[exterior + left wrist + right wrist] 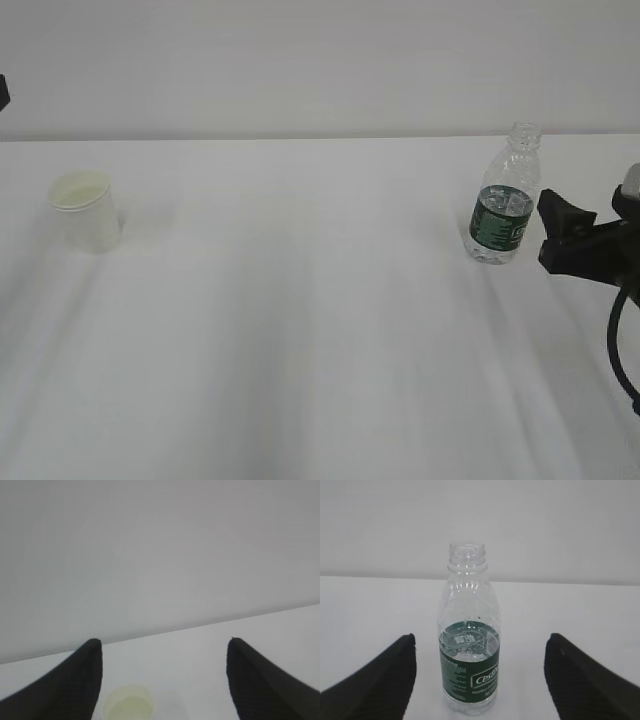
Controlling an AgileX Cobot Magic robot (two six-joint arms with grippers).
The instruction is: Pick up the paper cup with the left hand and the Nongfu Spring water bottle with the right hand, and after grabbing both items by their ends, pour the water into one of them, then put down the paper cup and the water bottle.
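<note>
A: Right end effector (480,680) first. Black fingers (380,680) spread wide, nothing between them but air. The small clear ribbed plastic bottle with the dark green label band (469,645) sits centred in the gap, a bit ahead of the tips, not touched.

B: Left end effector (162,680)?

A: Same, jaws apart and empty. The small plain white tapered paper cup (129,705) shows low in the left wrist view, nearer the left fingertip than the right one, so off-centre. No contact.

B: Placement on the worktop?

A: The white worktop (320,340) carries the cup (85,210) far left and the bottle (505,195) far right, well apart. My read: each is set on its own arm's side so neither arm has to cross the middle. Right arm (590,245) comes in from the right edge, just beside the bottle. Left arm is barely in the exterior view, just a dark sliver at the edge.

B: Axes?

A: Bottle upright, long axis vertical, capless neck pointing up. Clear water (469,652) reaches about the label's top edge. Cup upright too, rolled rim and pale cream inside facing up.

B: Stage?

A: Pre-grasp I'd say, both arms lined up, nothing lifted yet.
</note>
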